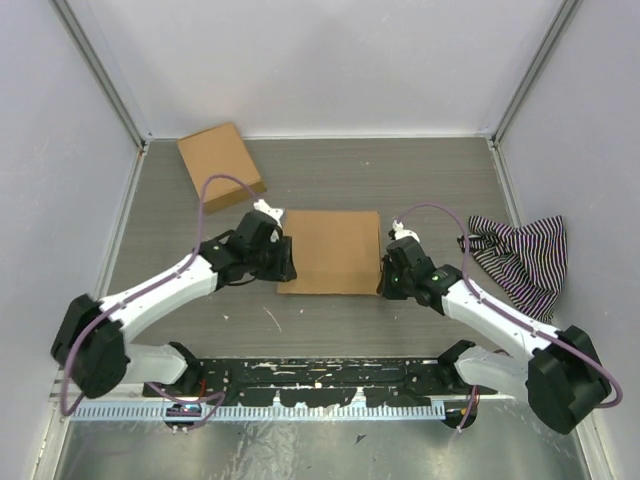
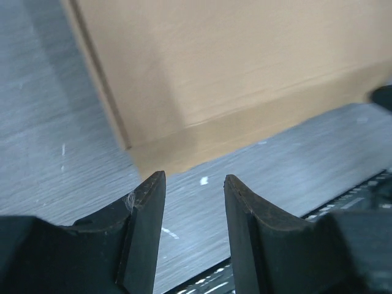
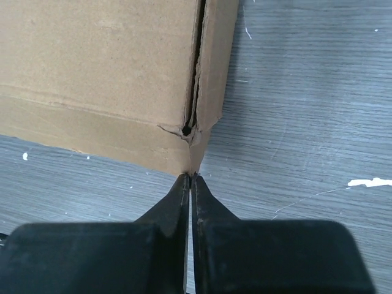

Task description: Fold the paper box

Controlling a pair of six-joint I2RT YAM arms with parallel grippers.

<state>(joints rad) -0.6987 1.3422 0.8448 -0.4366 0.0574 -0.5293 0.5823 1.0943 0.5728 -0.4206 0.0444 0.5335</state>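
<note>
Left claw (image 2: 195, 177): fingers parted by a moderate gap, nothing between them, bare desk (image 1: 420, 180) showing through the gap. Just ahead of the tips is a near corner of the paper box (image 1: 330, 250), side wall facing the claw. Contact cannot be told.

Right claw (image 3: 190, 177): fingers pressed flat together, no gap, nothing seen held. The tips sit right at the base of the box's other near corner. Directly ahead, that corner's seam gapes slightly, with a small crumpled tear low down.

The box lies closed and flat on the desk between the two claws, lid up.

Farther out, beyond the left claw and to its left, a smaller brown cardboard box (image 1: 220, 165). Out to the right of the right claw, a striped cloth (image 1: 520, 255) lies bunched.
</note>
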